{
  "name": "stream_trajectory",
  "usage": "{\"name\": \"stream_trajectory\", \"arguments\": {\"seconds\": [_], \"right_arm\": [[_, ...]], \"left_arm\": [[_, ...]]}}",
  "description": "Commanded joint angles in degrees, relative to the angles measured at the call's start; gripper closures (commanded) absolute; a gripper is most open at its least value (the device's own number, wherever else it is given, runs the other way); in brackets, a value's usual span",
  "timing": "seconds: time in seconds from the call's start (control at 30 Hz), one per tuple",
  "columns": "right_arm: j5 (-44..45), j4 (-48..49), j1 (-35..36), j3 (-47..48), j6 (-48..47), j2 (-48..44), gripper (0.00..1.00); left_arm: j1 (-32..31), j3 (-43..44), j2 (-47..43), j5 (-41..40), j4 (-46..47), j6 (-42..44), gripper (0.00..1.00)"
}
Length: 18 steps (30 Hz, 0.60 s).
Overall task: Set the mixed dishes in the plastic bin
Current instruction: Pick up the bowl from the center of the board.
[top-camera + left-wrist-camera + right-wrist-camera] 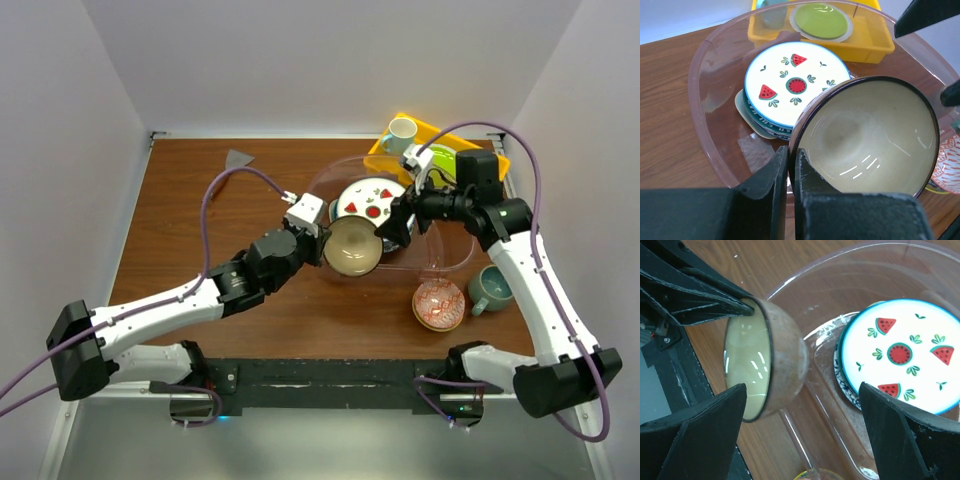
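Observation:
My left gripper (327,243) is shut on the left rim of the tan bowl (352,246), which hangs tilted over the near wall of the clear plastic bin (455,262). In the left wrist view both fingers (776,175) pinch the bowl's dark rim (870,135). Inside the bin lies a stack of plates with the white fruit-marked plate (370,198) on top. My right gripper (400,222) is open just right of the bowl, above the bin, holding nothing. The red-patterned bowl (438,304) and the grey-teal mug (490,288) stand on the table in front of the bin.
A yellow tray (438,132) sits behind the bin at the back right, with a white mug (401,133) and a lime-green plate (821,21) in it. A spatula with a grey triangular blade (238,158) lies at the back left of the wooden table.

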Motion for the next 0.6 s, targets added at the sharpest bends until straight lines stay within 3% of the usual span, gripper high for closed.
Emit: {"name": "stream_trajectory", "arguments": {"seconds": [0.0,0.23,0.37,0.4,0.47,0.5,0.57], "right_arm": [[5.0,3.1,4.4,2.7,1.9,0.7,0.02],[19.6,5.1,9.0,4.0,2.3,3.6,0.06],[27.0,6.1,11.3,5.3,1.2,5.0,0.29],[27.9,6.2,12.0,5.4,1.0,5.2,0.42],[29.6,6.8,12.8,5.9,1.0,5.9,0.54],[29.9,7.0,12.8,6.1,1.0,6.2,0.68],[30.7,7.9,12.9,6.4,1.3,6.6,0.85]], "left_arm": [[0.4,6.2,-0.1,-4.2,11.1,-5.1,1.00],[0.4,8.8,1.2,-9.2,8.8,-9.4,1.00],[0.4,13.4,3.4,-13.4,1.9,-14.9,1.00],[0.4,13.8,4.0,-13.9,1.2,-16.5,1.00],[0.4,14.0,4.1,-14.1,0.9,-17.3,1.00],[0.4,14.0,4.1,-14.2,0.9,-17.8,1.00],[0.4,14.3,4.1,-14.6,0.1,-18.4,1.00]]}}
